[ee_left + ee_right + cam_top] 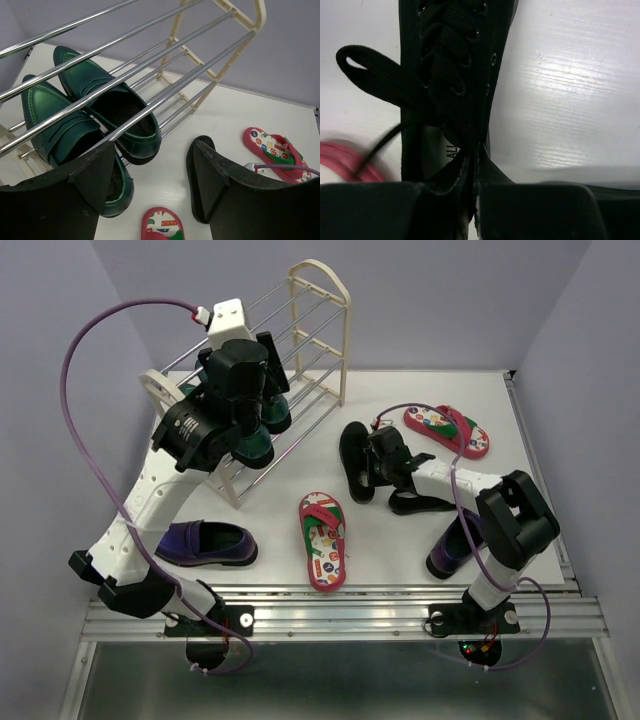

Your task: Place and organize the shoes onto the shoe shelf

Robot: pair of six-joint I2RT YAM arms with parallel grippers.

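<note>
Pinch on the black shoe (455,60) at its opening edge, by the closed right end effector (475,187), looks thin to me. That shoe lies on the surface (400,550), right of the shelf (320,300). Lift slowly, sole level, lace (375,75) clear of the rods (290,315). The left end effector (152,150) gapes wide over the green shoes (75,125).

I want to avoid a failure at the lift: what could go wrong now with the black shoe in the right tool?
1. The right tool is shut on a thin edge of the black shoe near its laces, so the shoe may slip or swing when lifted.
2. The loose lace loop could catch on the shoe shelf rods.
3. The open left tool hangs at the shelf by the green shoes; the arms might collide there.
</note>
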